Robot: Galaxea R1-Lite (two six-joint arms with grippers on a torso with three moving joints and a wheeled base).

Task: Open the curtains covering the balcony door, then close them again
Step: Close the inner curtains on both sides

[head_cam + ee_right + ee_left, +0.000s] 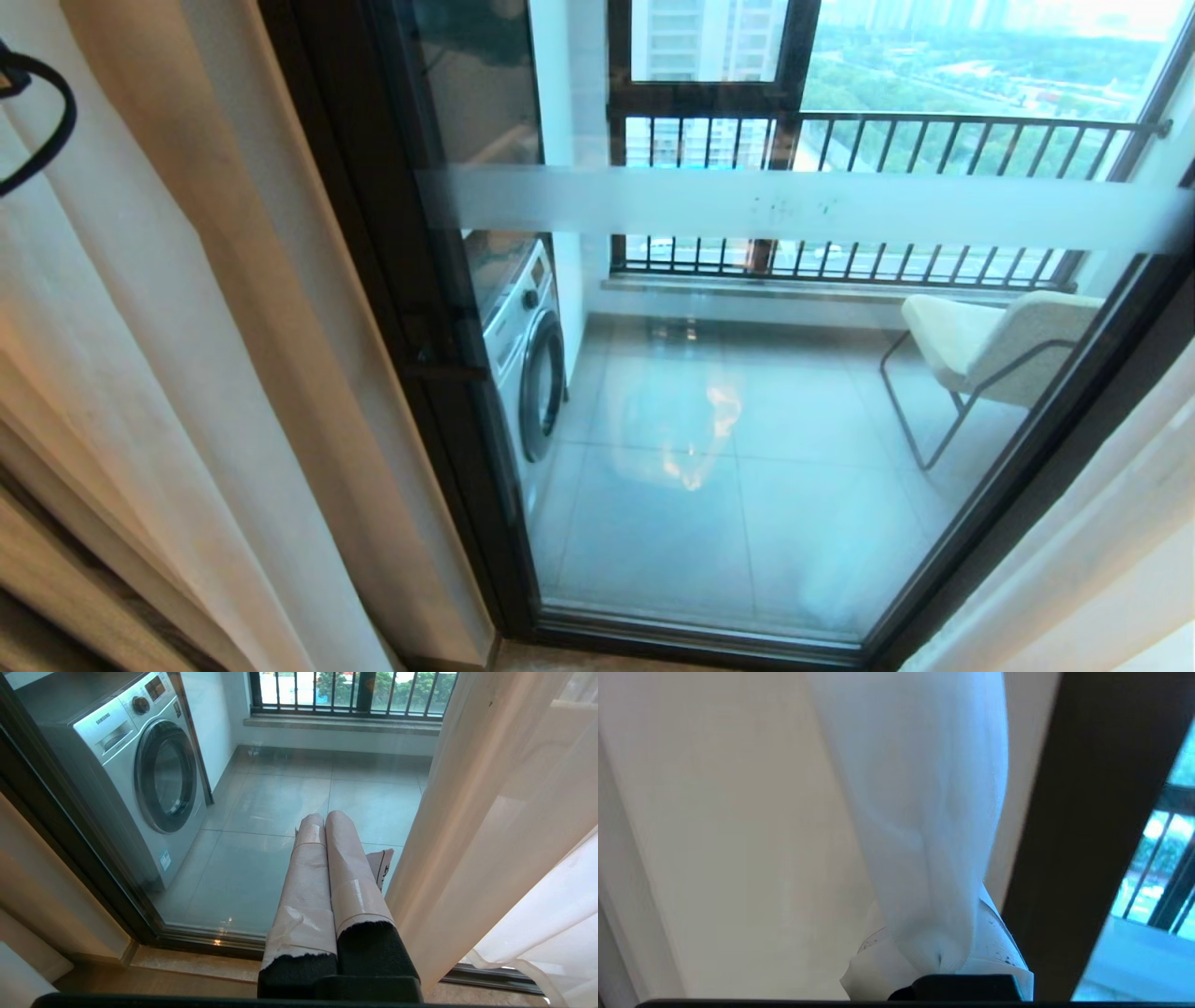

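Note:
The curtains hang drawn to both sides: a left panel and a right panel. Between them the balcony door stands uncovered, with its dark frame and frosted band. My left gripper is outside the head view; in the left wrist view it is shut on a bunched fold of the left curtain, beside the door frame. My right gripper is shut and empty, its taped fingers pressed together, just left of the right curtain.
Behind the glass stand a washing machine on the left and a cream chair on the right, with the black railing beyond. The door's bottom rail runs along the floor. A black cable loops at upper left.

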